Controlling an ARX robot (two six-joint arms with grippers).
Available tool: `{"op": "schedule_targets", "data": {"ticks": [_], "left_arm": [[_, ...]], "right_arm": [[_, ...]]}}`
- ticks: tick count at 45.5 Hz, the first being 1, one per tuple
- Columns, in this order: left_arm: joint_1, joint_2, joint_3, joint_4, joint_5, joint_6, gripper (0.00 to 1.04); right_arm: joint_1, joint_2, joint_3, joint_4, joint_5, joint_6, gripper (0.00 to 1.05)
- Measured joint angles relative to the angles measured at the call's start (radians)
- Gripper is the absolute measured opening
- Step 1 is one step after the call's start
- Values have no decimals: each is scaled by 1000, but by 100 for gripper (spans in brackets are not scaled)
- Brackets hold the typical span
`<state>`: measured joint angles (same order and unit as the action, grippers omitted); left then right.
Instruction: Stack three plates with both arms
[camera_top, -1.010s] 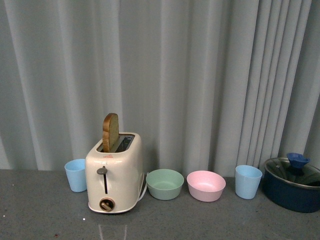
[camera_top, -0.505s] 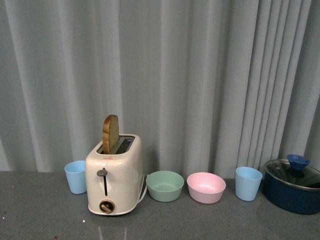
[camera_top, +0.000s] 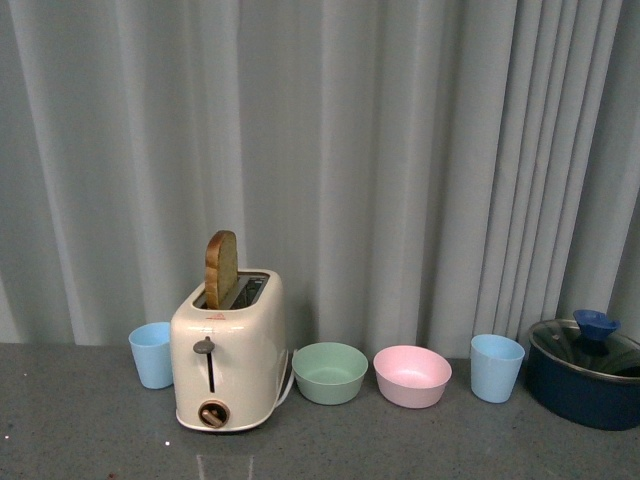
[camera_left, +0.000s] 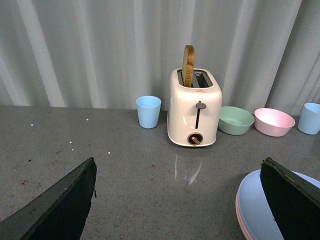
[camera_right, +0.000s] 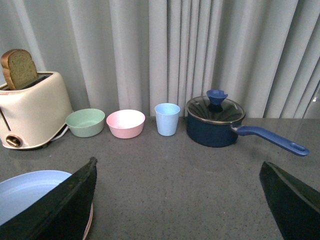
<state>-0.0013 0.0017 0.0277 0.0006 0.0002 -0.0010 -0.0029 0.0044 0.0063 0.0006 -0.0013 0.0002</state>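
The light blue plate (camera_left: 257, 210) lies on top of a pink plate, whose rim (camera_left: 239, 215) shows under it, on the grey counter between my two arms. The same blue plate (camera_right: 30, 192) shows in the right wrist view, with a pink rim (camera_right: 89, 220) under it. The cream-beige plate is hidden. My left gripper (camera_left: 177, 200) is open and empty above bare counter, with the stack beside one finger. My right gripper (camera_right: 177, 200) is open and empty, with the stack beside its other finger. No plate and no arm shows in the front view.
Along the curtain stand a light blue cup (camera_top: 152, 351), a cream toaster (camera_top: 228, 350) with a bread slice (camera_top: 220, 265), a green bowl (camera_top: 330, 370), a pink bowl (camera_top: 412, 373), another blue cup (camera_top: 496, 366) and a dark blue lidded pot (camera_top: 585, 372) with a long handle (camera_right: 272, 139).
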Motion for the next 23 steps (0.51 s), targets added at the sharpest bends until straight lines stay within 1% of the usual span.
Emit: {"op": "schedule_targets", "data": {"ticks": [1, 2, 4, 23], "left_arm": [[0, 0, 0, 0, 0, 0, 98], [0, 0, 0, 0, 0, 0, 98], [0, 0, 0, 0, 0, 0, 98], [0, 0, 0, 0, 0, 0, 98]], "right_arm": [[0, 0, 0, 0, 0, 0, 98], [0, 0, 0, 0, 0, 1, 99], [0, 0, 0, 0, 0, 0, 97], [0, 0, 0, 0, 0, 0, 97]]}}
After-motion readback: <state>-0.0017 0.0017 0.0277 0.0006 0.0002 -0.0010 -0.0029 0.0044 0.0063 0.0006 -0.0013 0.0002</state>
